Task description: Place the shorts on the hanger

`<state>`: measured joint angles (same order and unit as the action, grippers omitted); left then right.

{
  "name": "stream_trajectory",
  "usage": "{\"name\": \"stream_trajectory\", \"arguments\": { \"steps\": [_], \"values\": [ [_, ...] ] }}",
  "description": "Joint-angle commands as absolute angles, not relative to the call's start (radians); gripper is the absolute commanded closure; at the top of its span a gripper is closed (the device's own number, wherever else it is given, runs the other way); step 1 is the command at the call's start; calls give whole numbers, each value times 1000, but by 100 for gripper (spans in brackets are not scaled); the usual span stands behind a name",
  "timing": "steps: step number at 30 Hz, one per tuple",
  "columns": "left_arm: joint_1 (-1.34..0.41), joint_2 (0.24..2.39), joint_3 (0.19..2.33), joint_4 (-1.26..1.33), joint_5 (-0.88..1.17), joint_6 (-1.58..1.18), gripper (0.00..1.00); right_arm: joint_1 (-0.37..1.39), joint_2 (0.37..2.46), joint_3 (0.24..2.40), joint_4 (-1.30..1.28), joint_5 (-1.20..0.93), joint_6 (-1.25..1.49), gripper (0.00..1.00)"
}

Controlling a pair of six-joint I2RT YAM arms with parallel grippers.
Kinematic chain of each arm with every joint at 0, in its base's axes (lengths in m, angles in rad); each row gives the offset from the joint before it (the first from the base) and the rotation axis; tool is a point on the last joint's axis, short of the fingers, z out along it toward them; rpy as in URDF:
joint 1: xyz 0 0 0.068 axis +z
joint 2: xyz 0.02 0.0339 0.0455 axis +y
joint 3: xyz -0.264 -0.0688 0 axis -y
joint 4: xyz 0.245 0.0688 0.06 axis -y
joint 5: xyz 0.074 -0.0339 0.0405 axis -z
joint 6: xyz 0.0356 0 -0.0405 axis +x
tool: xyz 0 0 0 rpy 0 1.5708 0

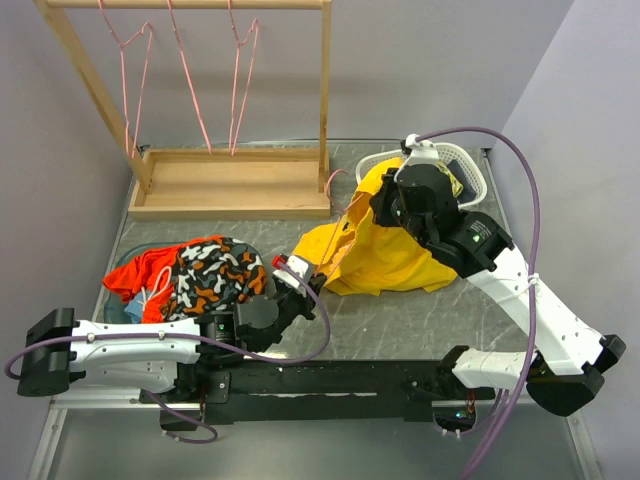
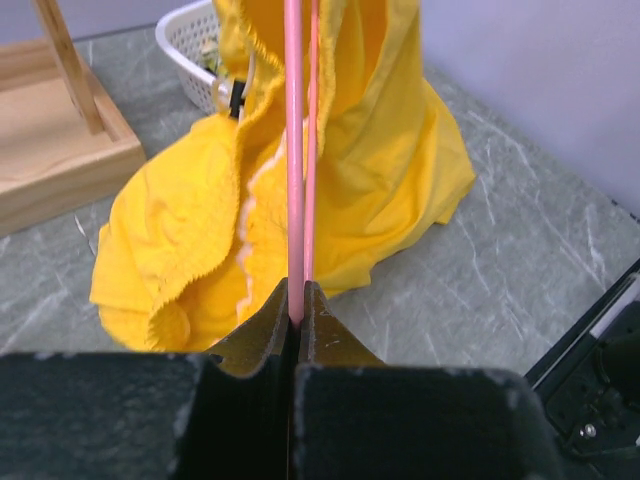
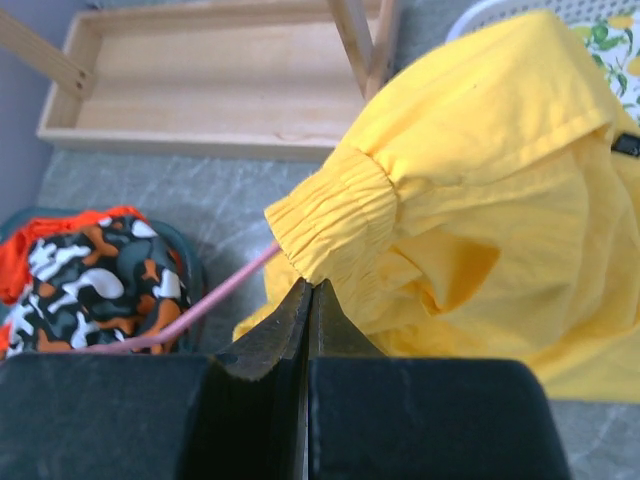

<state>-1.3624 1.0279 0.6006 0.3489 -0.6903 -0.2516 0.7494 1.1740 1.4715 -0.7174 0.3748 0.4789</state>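
Note:
The yellow shorts [image 1: 385, 250] are lifted at their gathered waistband and drape down to the table at mid right. My right gripper [image 1: 385, 205] is shut on the waistband [image 3: 335, 220]. My left gripper [image 1: 300, 272] is shut on a thin pink hanger [image 2: 294, 150]. The hanger's wire runs up from my left jaws into the shorts [image 2: 330, 180]. In the right wrist view the pink wire [image 3: 205, 305] goes under the waistband. The hanger's far end pokes out at the top of the fabric.
A wooden rack [image 1: 230, 180] with three more pink hangers [image 1: 190, 80] stands at the back left. A black-orange-white patterned garment [image 1: 205, 275] lies in a dark tray at the left. A white basket [image 1: 470, 170] with a lemon-print cloth [image 3: 615, 45] sits behind the shorts.

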Motion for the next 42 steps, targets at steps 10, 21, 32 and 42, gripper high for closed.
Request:
{"name": "stream_trajectory", "arguments": {
  "steps": [10, 21, 32, 42],
  "values": [
    [-1384, 1110, 581, 672, -791, -160, 99, 600, 1046, 1354, -741, 159, 555, 44],
    [-1385, 1172, 572, 695, -781, -172, 99, 347, 1095, 1420, -736, 5, 719, 32],
    [-1402, 1246, 615, 681, -778, -130, 99, 327, 1279, 1473, -769, 61, 859, 30],
    [-1443, 1380, 681, 735, -844, -29, 99, 314, 1264, 1350, -739, 63, 874, 64]
  ]
}}
